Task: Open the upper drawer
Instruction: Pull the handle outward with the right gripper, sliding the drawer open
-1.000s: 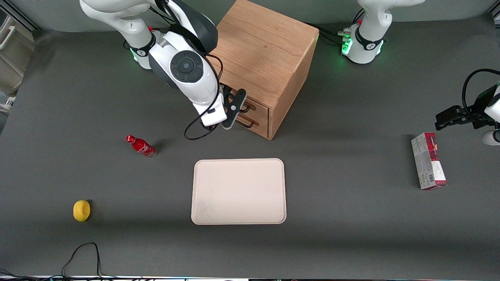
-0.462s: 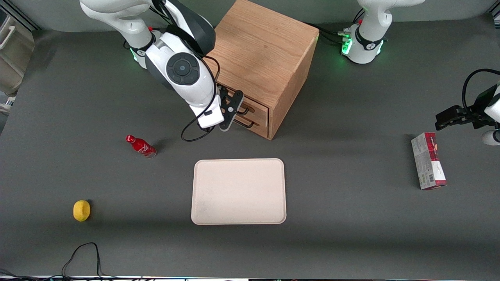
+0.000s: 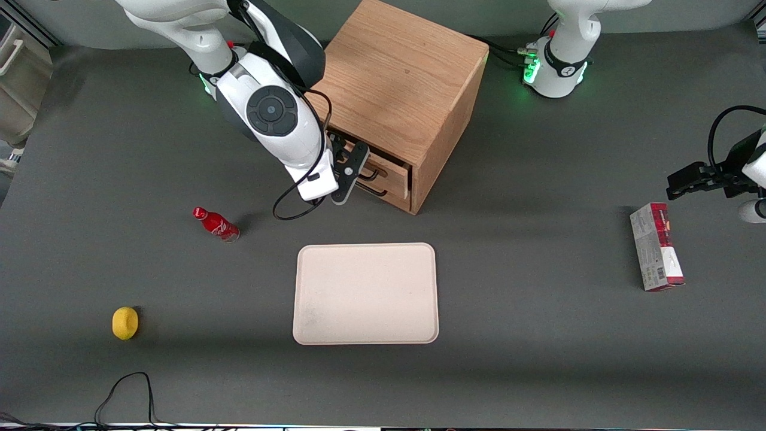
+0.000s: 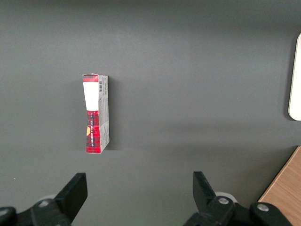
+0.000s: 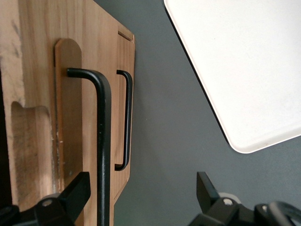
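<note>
The end effector [image 5: 141, 181] sits at the front of the cabinet [image 3: 401, 72], in the upper part of the front view near its middle. Its fingers are spread wide, with the long black handle [image 5: 104, 141] of the upper drawer [image 5: 70, 117] running between them, close to one finger; contact cannot be made out. Over the last second the wrist has drawn a little away from the cabinet front, toward the working arm's end of the counter [image 3: 538, 359]. The upper drawer now seems to stand slightly proud of the lower one, so the pull looks to have just begun, with most of the travel still to go. The drawer is the topmost of two in the cabinet, its front facing down the frame and slanted toward the working arm's end. The handle's long axis runs across that front, parallel to the lower drawer's handle [image 5: 128, 117], and the drawer should slide square to it. The pale tray [image 3: 365, 293] lies nearer the front camera, well apart from the cabinet.
</note>
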Robot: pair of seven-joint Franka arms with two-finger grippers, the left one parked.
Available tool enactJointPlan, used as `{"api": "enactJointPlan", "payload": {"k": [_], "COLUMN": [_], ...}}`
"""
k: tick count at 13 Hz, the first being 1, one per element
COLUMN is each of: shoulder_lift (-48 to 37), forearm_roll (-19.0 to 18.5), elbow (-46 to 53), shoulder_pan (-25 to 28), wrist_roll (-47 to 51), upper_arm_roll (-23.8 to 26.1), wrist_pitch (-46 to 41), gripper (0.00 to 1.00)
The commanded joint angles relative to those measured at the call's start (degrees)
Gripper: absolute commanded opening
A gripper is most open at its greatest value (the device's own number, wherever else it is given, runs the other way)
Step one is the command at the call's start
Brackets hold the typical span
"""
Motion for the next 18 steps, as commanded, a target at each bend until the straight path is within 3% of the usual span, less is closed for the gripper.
{"api": "enactJointPlan", "payload": {"k": [1, 11, 18], "shoulder_lift": [1.34, 6.79, 7.67], "forearm_roll": [1.03, 0.06, -2.4], "elbow": [1.09, 5.12, 8.73], "shoulder_pan": [0.2, -0.16, -0.07], "wrist_roll": [-1.58, -3.16, -7.81], "upper_arm_roll": [-0.05, -0.58, -6.91], "wrist_pitch": [0.49, 7.09, 6.03], "gripper": [1.0, 1.0, 1.0]}}
